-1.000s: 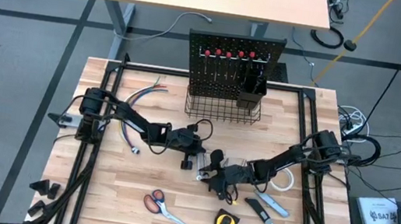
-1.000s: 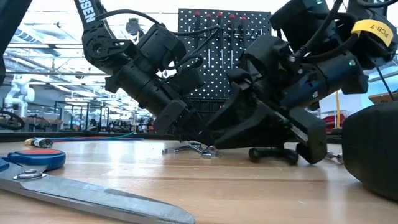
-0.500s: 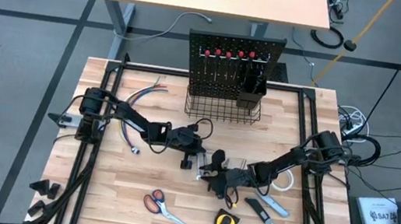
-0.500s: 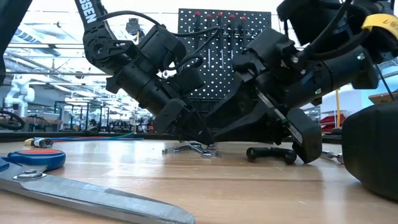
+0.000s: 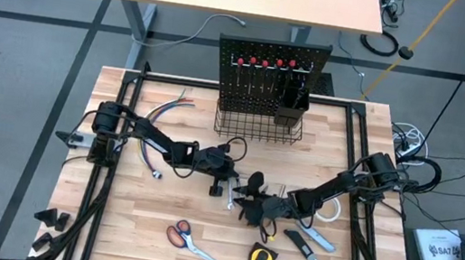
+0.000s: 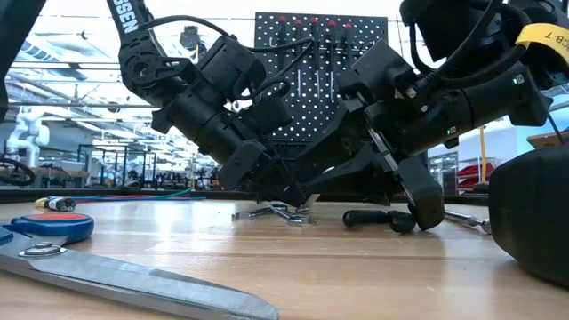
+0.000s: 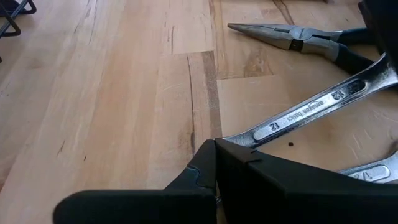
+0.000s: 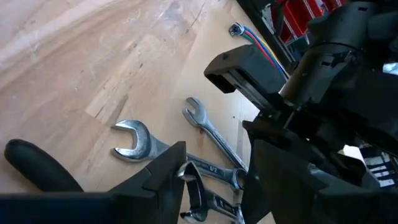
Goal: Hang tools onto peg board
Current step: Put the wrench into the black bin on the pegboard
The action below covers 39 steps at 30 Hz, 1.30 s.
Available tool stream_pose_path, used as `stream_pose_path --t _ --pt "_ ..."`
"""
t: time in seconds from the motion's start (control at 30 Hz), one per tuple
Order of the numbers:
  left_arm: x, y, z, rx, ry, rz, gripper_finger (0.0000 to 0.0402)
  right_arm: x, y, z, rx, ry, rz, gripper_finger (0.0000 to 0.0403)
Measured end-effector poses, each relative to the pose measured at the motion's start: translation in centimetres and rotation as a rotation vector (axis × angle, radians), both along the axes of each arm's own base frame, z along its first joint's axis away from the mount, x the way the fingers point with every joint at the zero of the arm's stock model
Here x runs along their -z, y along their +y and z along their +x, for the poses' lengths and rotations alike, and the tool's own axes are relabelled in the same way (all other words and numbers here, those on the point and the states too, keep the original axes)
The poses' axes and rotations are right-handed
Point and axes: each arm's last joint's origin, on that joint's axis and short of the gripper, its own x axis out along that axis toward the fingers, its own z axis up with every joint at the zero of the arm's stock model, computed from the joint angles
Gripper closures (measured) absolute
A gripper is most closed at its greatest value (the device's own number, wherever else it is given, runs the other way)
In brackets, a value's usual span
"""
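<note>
In front of the peg board (image 5: pixel 270 73), the right gripper (image 5: pixel 249 207), jaws parted around nothing, has slid toward the wrenches (image 8: pixel 186 140) on the worktop (image 5: pixel 128 225), where the left gripper (image 5: pixel 227 182) stays clenched on 1 wrench (image 7: pixel 311 112), unhung.

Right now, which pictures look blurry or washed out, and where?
Low view: the scissors up front are soft, and the bright windows behind look washed out. Left wrist view: the wrench gleams and its stamped number is readable. High view: even light, soft shadows.
</note>
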Motion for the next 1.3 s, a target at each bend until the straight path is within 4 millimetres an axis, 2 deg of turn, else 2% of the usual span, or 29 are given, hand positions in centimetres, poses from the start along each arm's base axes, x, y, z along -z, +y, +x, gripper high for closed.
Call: stream_pose_path --t 0.2,0.53,0.67,0.83,0.93,1.07,1.2,1.3 --pt "0.0 -0.1 0.0 0.013 -0.001 -0.010 0.0400 0.1 -0.4 0.1 0.024 0.001 0.018 0.0257" --pt "0.0 -0.1 0.0 0.033 -0.004 -0.003 0.0400 -0.3 -0.3 0.5 0.051 -0.017 0.032 0.0391" --pt "-0.1 -0.1 0.1 0.015 -0.017 0.016 0.0389 -0.7 -0.1 1.0 0.053 -0.035 0.039 0.0394" --pt "-0.8 -0.1 0.0 -0.020 -0.009 0.009 0.0334 -1.5 0.3 0.9 0.074 -0.055 0.031 0.0398" --pt "-1.5 0.0 -0.4 -0.030 0.004 0.017 0.0297 -2.6 0.6 0.4 0.093 -0.055 0.030 0.0399" --pt "-3.2 0.0 -0.6 -0.033 -0.035 0.019 0.0260 -5.0 0.8 -0.2 0.140 -0.112 0.153 0.0400" --pt "-4.6 0.0 -1.4 -0.033 -0.049 0.025 0.0246 -8.0 0.3 -1.3 0.248 -0.180 0.318 0.0401" --pt "-6.9 -0.1 -1.7 -0.023 -0.151 0.036 0.0244 -10.4 -0.3 -2.6 0.303 -0.210 0.405 0.0401"
